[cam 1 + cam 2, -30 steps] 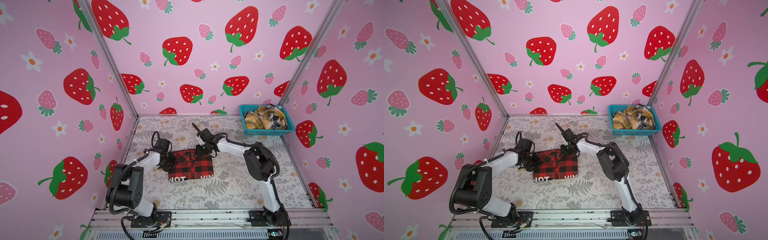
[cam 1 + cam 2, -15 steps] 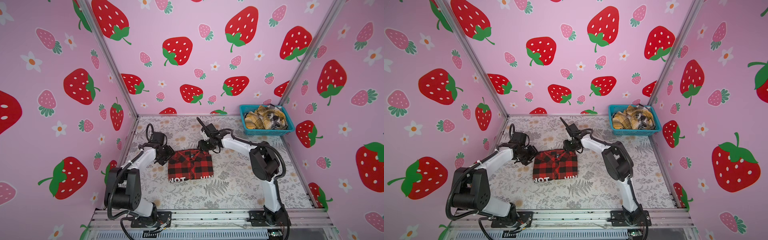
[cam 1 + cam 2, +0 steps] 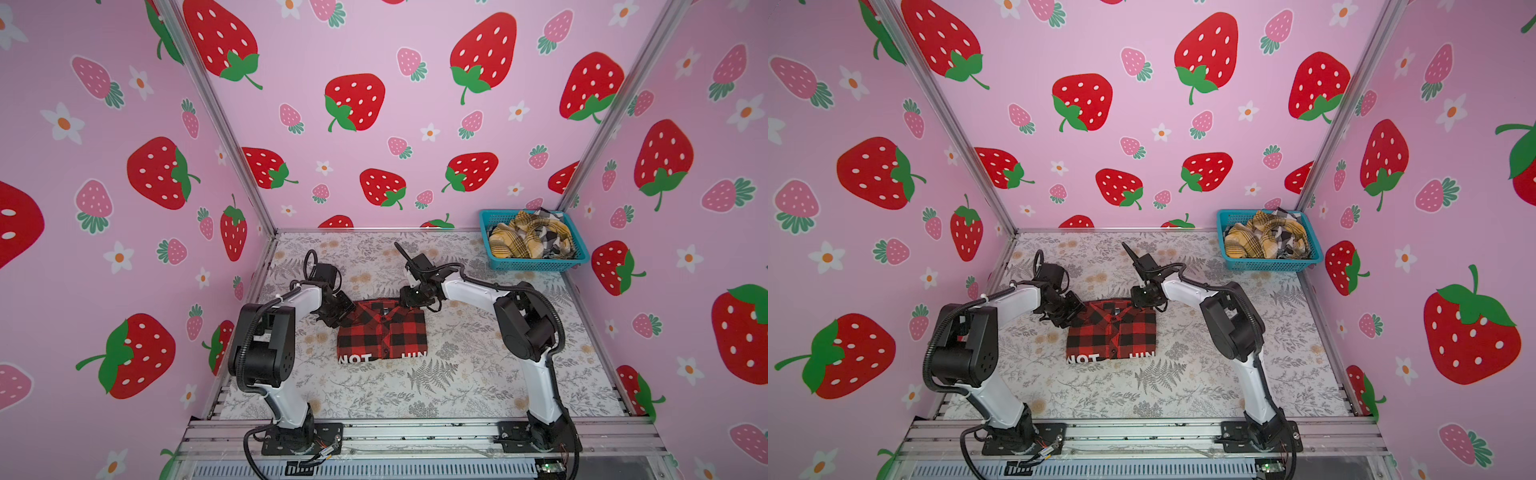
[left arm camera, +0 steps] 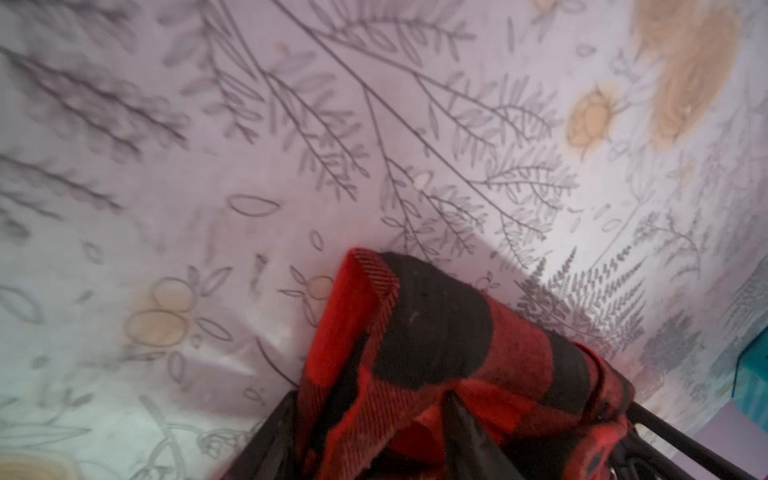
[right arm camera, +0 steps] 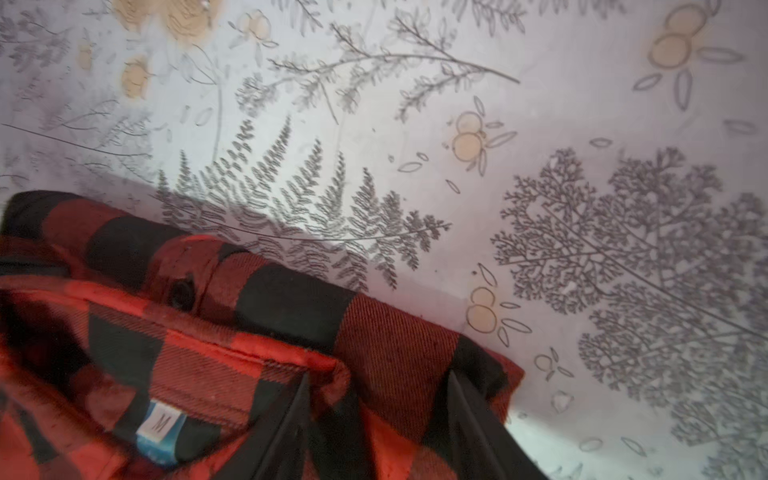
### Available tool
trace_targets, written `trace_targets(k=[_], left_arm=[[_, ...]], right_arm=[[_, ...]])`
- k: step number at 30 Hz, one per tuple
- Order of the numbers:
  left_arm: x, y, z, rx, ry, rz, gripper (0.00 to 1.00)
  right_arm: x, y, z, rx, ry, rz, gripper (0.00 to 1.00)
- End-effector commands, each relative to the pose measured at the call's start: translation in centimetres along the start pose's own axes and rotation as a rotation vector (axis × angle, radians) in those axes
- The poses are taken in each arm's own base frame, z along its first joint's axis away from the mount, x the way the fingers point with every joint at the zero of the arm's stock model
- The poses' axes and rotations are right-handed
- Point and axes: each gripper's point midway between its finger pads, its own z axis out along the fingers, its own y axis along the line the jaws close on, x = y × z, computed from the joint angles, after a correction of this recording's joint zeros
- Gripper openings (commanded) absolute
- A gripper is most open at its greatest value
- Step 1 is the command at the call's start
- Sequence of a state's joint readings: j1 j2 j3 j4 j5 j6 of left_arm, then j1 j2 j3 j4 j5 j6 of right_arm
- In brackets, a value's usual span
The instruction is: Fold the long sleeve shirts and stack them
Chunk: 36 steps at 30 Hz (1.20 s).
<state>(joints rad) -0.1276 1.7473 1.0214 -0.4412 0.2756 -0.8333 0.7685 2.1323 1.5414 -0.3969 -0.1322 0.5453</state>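
— Red-and-black shirt (image 3: 382,332): where does it sit, and is its fold finished?

— It lies flat on the tabletop (image 3: 457,395), well apart from the teal basket (image 3: 536,264), nearer the viewer and to the left of it in both top views. It makes a tidy rectangle. The collar edge is on the side toward the basket, and the white lettering (image 3: 354,358) is on the edge farthest from it. I'd judge this fold done, or at its last touch.

— And the end effectors?

— Right end effector (image 3: 411,297) is at the collar corner nearer the basket. In the right wrist view its fingers (image 5: 473,419) stand apart, released, with cloth lying flat beneath. Left end effector (image 3: 332,319) is at the collar corner farther from the basket. Its fingers are spread as well, but cloth bunches in the gap, so I cannot tell whether it pinches.

— What next?

— Probably close both on those corners and slide the folded shirt to the right. Then reach into the basket for the mustard plaid shirt (image 3: 511,245) or the black-white plaid shirt (image 3: 550,237), both crumpled there. Each needs spreading, folding, and setting on the red one.
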Motion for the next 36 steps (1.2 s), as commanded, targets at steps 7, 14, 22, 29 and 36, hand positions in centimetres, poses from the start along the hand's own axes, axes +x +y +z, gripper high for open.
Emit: trace_targets(k=[7, 14, 22, 29, 36], left_arm=[[6.3, -4.2, 2.1, 0.049, 0.123, 0.111, 0.52], [5.1, -5.8, 0.8, 0.011, 0.063, 0.179, 0.55], [6.0, -8.9, -6.1, 0.098, -0.058, 0.245, 0.5], [10.6, -13.1, -3.8, 0.177, 0.076, 0.305, 0.38], [11.4, -12.3, -0.2, 0.121, 0.12, 0.299, 0.32]], right_arm=[[3.2, -6.0, -3.2, 0.103, -0.021, 0.139, 0.45], [4.0, -6.6, -6.3, 0.12, -0.053, 0.14, 0.44], [2.3, -5.5, -11.7, 0.112, -0.148, 0.106, 0.46], [5.4, -4.7, -12.2, 0.111, -0.116, 0.086, 0.38], [8.5, -4.3, -9.7, 0.099, -0.047, 0.076, 0.34]])
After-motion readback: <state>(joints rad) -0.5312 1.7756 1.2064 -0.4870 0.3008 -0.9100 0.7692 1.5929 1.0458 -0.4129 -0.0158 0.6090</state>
